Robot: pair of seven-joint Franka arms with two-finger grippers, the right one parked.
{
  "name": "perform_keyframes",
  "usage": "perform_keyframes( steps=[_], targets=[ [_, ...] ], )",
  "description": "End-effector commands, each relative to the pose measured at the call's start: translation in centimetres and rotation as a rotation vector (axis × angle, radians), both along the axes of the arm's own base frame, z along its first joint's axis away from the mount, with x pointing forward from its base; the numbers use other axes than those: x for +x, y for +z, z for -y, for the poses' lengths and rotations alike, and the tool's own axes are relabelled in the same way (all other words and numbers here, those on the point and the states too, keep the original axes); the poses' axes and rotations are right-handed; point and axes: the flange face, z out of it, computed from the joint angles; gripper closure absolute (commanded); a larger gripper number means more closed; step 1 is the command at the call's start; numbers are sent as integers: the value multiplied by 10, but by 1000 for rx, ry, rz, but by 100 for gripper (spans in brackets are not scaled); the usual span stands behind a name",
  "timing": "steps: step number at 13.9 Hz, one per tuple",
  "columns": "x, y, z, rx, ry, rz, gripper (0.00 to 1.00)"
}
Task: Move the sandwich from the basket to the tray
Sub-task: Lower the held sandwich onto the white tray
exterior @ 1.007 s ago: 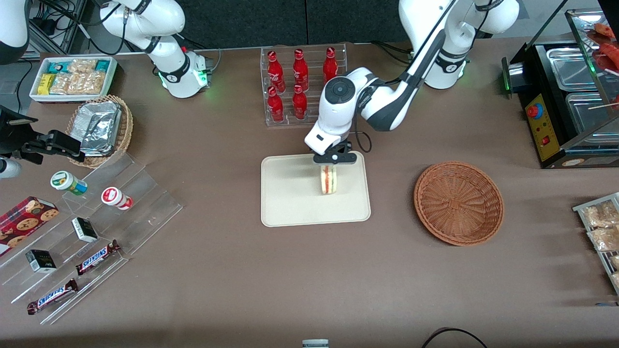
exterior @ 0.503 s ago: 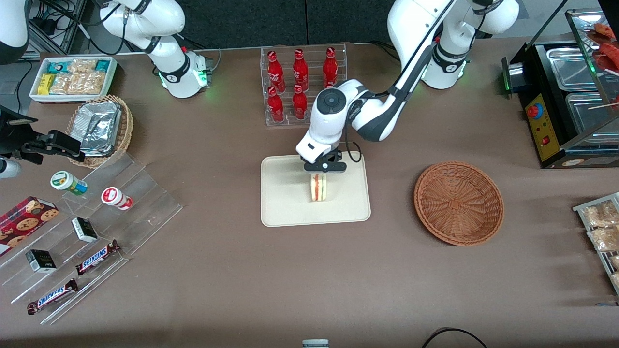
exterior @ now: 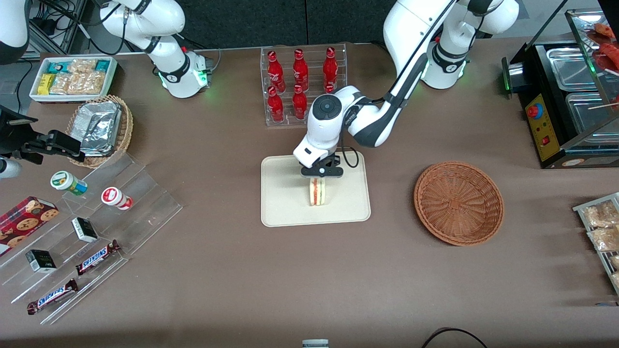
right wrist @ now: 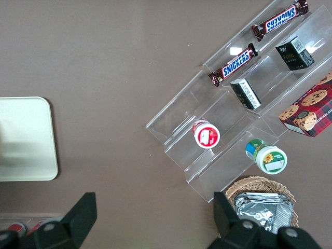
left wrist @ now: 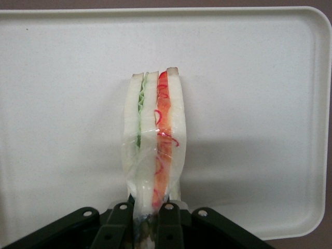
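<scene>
Hand (exterior: pixel 320 175), upright sandwich (exterior: pixel 317 192) shifted inward.

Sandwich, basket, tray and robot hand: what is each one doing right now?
Triangular white-bread sandwich: standing on edge over the tray, pinched at one end.
Round reddish-brown wicker basket: empty, upright on the table.
Flat cream-white rectangular tray: nothing but the sandwich over it.
Left gripper: above the tray, fingers shut on the sandwich.

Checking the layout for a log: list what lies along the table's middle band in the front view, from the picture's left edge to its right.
Foil-pack basket → tray → sandwich, held over the tray by the gripper → empty basket.
</scene>
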Motion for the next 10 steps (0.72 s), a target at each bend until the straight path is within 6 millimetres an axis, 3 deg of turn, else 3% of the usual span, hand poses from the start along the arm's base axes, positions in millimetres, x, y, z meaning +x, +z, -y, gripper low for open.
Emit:
perform_keyframes(
  steps=[1,2,4,5,7,10],
  targets=[
    [5,-4,12,0,8,18,100],
    [2,-8,15,3,2,14,88],
    [-1,-8,17,4,-5,13,19],
    [0,-7,16,6,-3,13,0],
    [5,1,10,15,11,7,0],
    [15,40,-5,36,69,-1,0]
  ],
)
